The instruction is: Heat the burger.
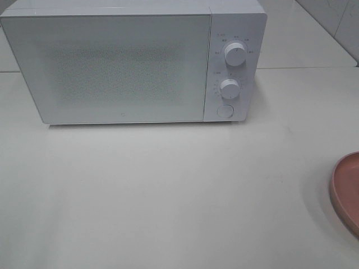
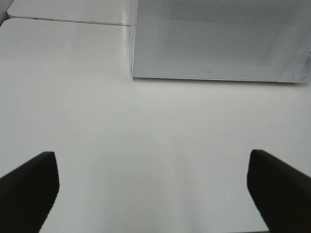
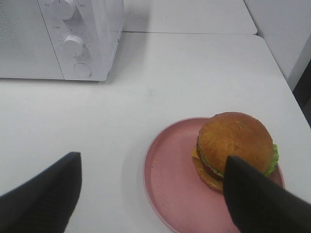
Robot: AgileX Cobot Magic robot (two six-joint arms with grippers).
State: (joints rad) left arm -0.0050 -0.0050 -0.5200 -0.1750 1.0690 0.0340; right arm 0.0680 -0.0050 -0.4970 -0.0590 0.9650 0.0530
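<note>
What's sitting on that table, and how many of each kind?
Microwave: 1
Burger: 1
Pink plate: 1
Total: 3

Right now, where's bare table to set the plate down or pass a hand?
Widest bare patch: the table in front of the microwave, running to the pink plate at the right edge. Another bare strip lies to the microwave's right. Only the plate's corner is taken, the burger sitting on it. Both grippers hang open, holding nothing.
</note>
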